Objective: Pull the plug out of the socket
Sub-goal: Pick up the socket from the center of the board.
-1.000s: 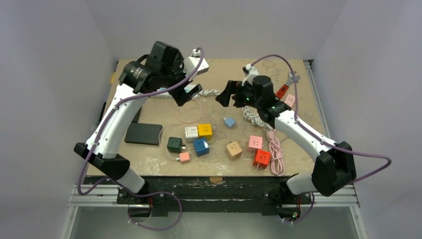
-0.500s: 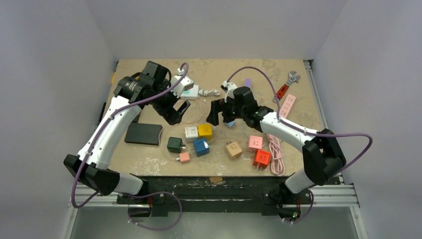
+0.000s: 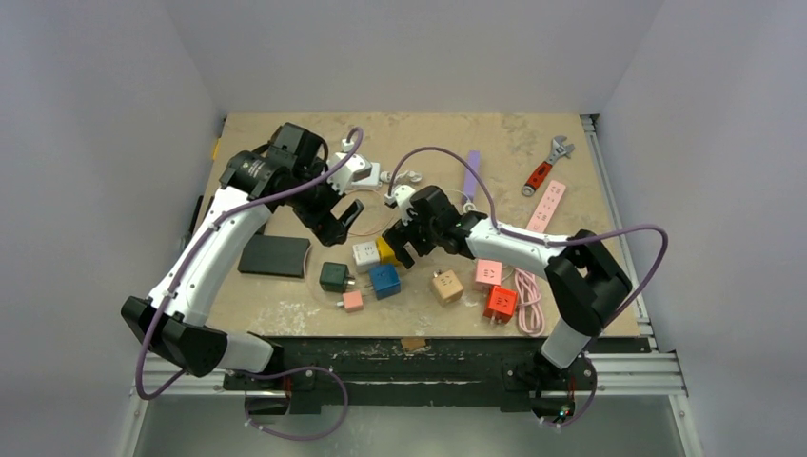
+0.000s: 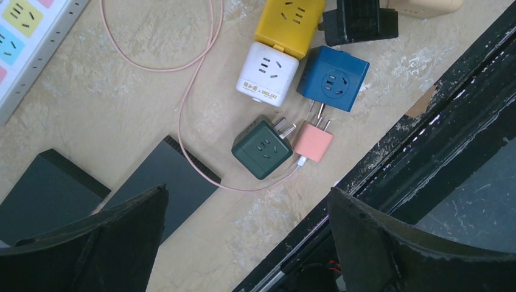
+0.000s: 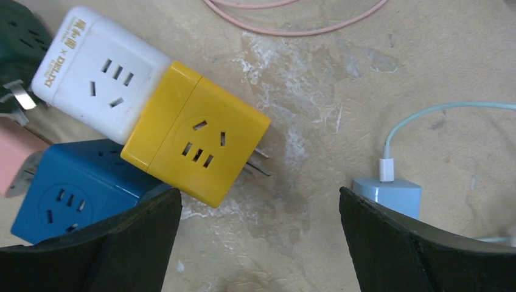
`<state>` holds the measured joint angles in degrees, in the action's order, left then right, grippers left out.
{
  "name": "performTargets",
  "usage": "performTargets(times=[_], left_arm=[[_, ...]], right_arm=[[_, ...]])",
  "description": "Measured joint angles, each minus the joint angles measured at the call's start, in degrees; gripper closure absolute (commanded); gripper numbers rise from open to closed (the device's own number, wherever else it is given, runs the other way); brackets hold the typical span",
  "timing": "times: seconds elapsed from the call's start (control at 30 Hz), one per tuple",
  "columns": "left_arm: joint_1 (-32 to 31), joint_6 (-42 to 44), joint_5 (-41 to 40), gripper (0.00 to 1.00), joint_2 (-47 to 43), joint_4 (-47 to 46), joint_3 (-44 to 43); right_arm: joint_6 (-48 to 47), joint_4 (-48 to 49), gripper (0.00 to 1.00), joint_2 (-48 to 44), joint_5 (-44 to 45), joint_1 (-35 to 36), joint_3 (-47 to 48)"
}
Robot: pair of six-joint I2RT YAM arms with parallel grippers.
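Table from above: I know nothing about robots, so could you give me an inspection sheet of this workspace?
Surface: tan table, scuffed with white patches.
Job's things: yellow cube socket pressed against white cube socket, seemingly plugged together.
Clutter: blue cube, green cube, pink plug, wrench, pink power strip, dark flat box.
Grippers: left gripper and right gripper both open, empty, above the cubes.
Cables: thin pink cable runs to the pink plug; pale blue cable enters pale blue charger.
Surroundings: plain pale walls.
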<state>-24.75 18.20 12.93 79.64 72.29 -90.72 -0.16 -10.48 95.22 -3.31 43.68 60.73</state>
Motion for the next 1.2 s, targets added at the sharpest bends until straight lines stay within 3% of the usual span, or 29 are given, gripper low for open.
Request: performTargets(times=[0.37,0.97,1.1,1.2], left_arm=[[0.02,2.34,-0.15,0.00,-2.62,-0.17,1.97],[1.42,5.38,-0.33,0.00,-3.43,-0.15,2.12],[1.60,5.55,-0.37,0.00,-3.43,0.00,2.12],[1.77,5.77,-0.55,0.00,-3.43,0.22,2.12]], right_arm=[[-9.25,-1.44,0.01,5.35,2.23,4.57,2.10],[-25.46,11.76,0.02,11.45,-2.69,5.81,1.84],[-26.38,13.31,0.18,13.00,-4.52,5.79,2.71],[-26.40,13.38,0.50,13.14,-5.27,5.77,2.93]])
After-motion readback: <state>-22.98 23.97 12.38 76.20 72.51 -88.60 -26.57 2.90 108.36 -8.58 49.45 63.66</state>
